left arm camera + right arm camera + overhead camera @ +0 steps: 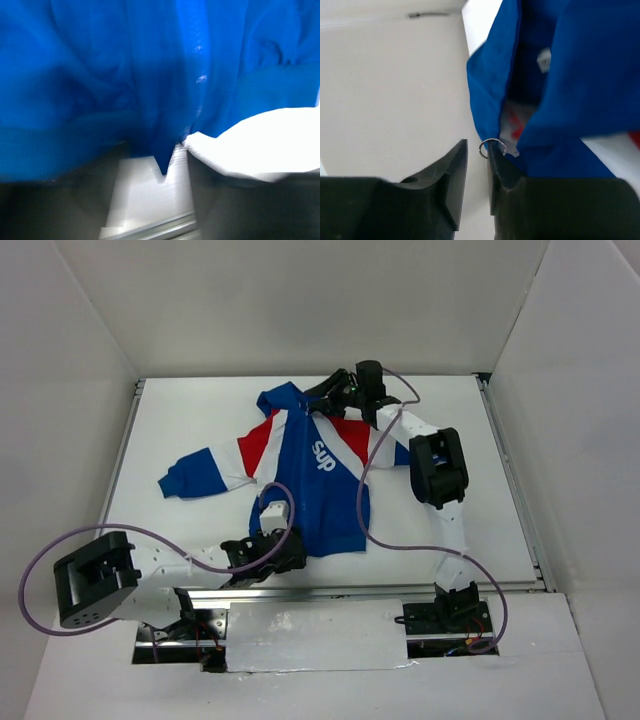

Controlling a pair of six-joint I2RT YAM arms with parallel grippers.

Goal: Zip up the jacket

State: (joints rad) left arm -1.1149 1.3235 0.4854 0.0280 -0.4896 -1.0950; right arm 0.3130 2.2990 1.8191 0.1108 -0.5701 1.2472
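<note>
The jacket point(320, 490) lies flat on the table, hood at the far end, with a blue body, red and white shoulders and white chest lettering. My left gripper point(285, 552) is at the near hem, left of the zipper line. In the left wrist view the blue hem point(100, 75) lies beyond my gripper point(155, 160), whose blurred fingers stand apart with only a corner of cloth between them. My right gripper point(325, 395) is at the collar. Its jaws point(477, 150) are a narrow gap apart, and the metal zipper ring point(492, 147) loops round the right finger point(505, 175) beside the blue collar point(585, 75).
The white table point(200, 410) has high white walls on three sides and a metal rail point(330, 590) along the near edge. A purple cable point(365, 500) from the right arm hangs over the jacket's right side. The jacket's left sleeve point(195, 475) stretches out to the left.
</note>
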